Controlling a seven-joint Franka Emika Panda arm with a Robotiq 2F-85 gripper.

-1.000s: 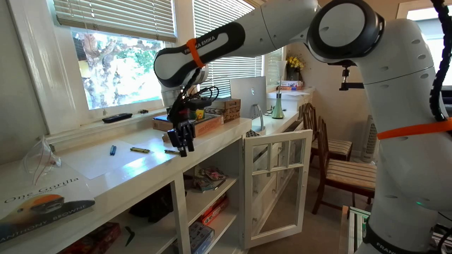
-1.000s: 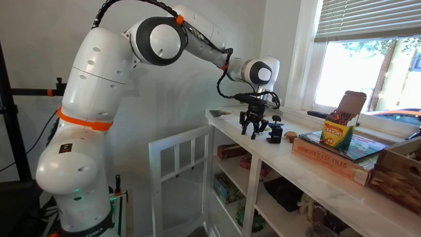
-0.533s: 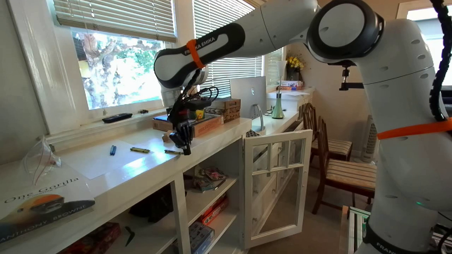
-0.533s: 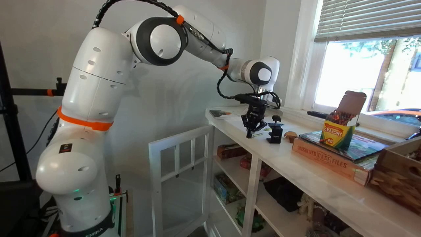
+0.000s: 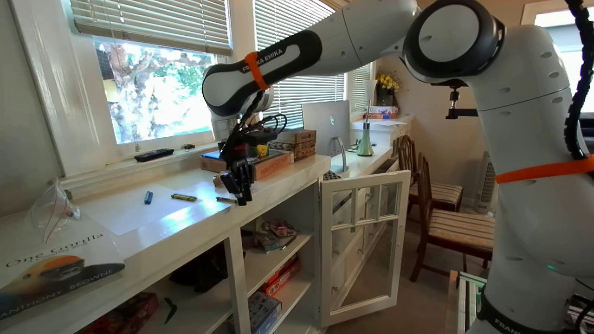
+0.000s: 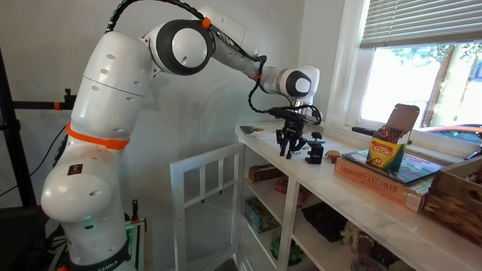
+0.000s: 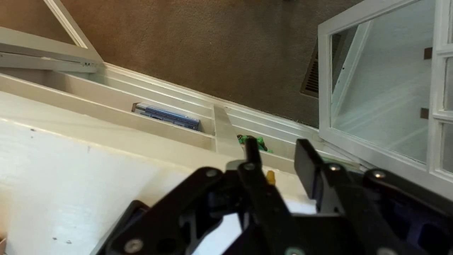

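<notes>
My gripper [image 5: 244,202] is open and empty. It points down over the front edge of the white counter, also in an exterior view [image 6: 285,156] and the wrist view [image 7: 277,148]. The nearest thing is a yellow-green crayon [image 5: 226,200], lying just beside the fingers. Its yellow tip [image 7: 270,177] shows behind one finger in the wrist view, and the rest is hidden. Other yellow-green crayons [image 5: 184,197] and blue crayons [image 5: 148,197] lie on white paper [image 5: 123,218]. A black clamp [image 6: 315,151] stands on the counter close to the gripper.
A wooden mushroom-shaped piece [image 6: 333,155], a game box [image 6: 376,184] with a crayon box [image 6: 385,153] on it, and a wooden crate [image 6: 448,195] stand along the counter. A book [image 5: 60,273] and a plastic bag [image 5: 55,211] lie at the other end. Glass doors [image 5: 325,278] [image 6: 179,226] stand open below.
Half a second ago the fingers were together. Now they are apart again, somewhat as they were one second ago. The arm and the crayons have not visibly moved.
</notes>
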